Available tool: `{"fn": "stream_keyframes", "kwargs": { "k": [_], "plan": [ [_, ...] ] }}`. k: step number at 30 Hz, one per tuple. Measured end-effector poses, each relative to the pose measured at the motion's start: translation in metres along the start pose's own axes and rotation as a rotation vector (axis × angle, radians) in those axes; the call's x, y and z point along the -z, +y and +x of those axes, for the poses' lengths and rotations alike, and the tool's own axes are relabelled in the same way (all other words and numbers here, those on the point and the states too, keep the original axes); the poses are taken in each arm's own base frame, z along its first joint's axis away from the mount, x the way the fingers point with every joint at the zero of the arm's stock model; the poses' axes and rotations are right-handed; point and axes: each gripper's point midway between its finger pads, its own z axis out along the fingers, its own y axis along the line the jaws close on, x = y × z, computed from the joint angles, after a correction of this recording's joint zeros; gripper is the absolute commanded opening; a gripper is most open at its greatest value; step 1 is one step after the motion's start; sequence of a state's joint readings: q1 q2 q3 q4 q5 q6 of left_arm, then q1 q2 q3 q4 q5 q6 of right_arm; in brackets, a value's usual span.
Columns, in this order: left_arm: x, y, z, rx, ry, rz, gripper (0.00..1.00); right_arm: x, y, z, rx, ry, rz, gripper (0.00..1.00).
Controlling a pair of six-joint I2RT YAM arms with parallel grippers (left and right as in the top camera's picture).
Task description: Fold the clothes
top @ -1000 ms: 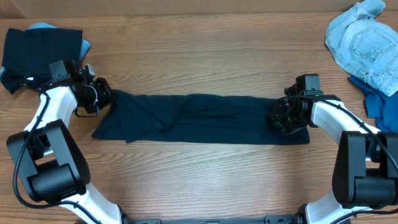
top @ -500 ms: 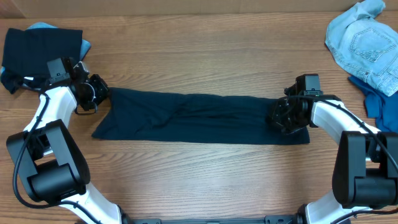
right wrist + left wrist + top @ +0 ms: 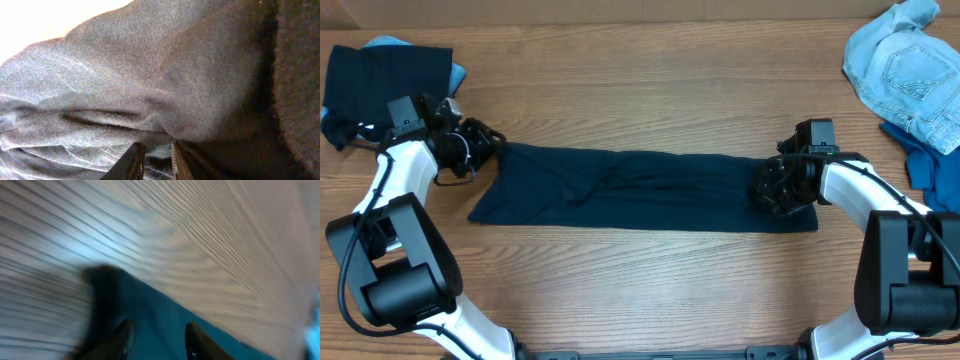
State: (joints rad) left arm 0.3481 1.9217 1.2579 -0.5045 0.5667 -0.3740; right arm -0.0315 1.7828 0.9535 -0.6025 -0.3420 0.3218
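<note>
wood-grain brown table (image 3: 640,80) seen from overhead, with clothes laid on it. at centre, a long dark navy fabric shirt (image 3: 640,190) lies flat as a horizontal band, stretched between the two arms. the left gripper (image 3: 488,140) sits at the upper left corner of this band; the right gripper (image 3: 765,188) rests on its right end.

left wrist view (blurred): the left gripper (image 3: 157,340) shows its two fingertips (image 3: 124,337) spread apart, with the dark navy fabric shirt (image 3: 150,310) lying on the table just beyond them. whether either tip touches the cloth cannot be told.

right wrist view: the right gripper (image 3: 156,160) has its fingers (image 3: 131,161) drawn close together, resting part open on the dark navy fabric shirt (image 3: 150,75), which bunches in creases around them and fills nearly the whole view.

other garments: a flat black folded garment (image 3: 385,80) at the far left corner, lying over a light blue cloth (image 3: 385,42); a crumpled pale denim garment (image 3: 905,70) at the far right corner; a mid-blue cloth (image 3: 925,160) just below it at the right edge. all are well apart from the central band.
</note>
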Motion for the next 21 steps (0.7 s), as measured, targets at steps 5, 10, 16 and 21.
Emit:
{"fn": "stream_keyframes", "kwargs": {
  "k": [5, 10, 16, 21],
  "plan": [
    [-0.022, -0.039, 0.053, -0.084, 0.169, 0.031, 0.26, 0.0, 0.0, 0.0, -0.001, 0.0, 0.0, 0.24],
    [-0.057, -0.08, 0.099, -0.312, 0.209, -0.058, 0.19, 0.0, 0.0, 0.0, -0.001, 0.001, -0.003, 0.24],
    [-0.063, -0.077, 0.103, -0.372, 0.186, -0.149, 0.16, 0.0, 0.0, 0.0, -0.002, 0.002, -0.005, 0.24],
    [-0.056, -0.059, 0.115, -0.344, 0.246, -0.221, 0.15, 0.0, 0.001, 0.0, -0.001, 0.002, -0.006, 0.24]
  ]
}}
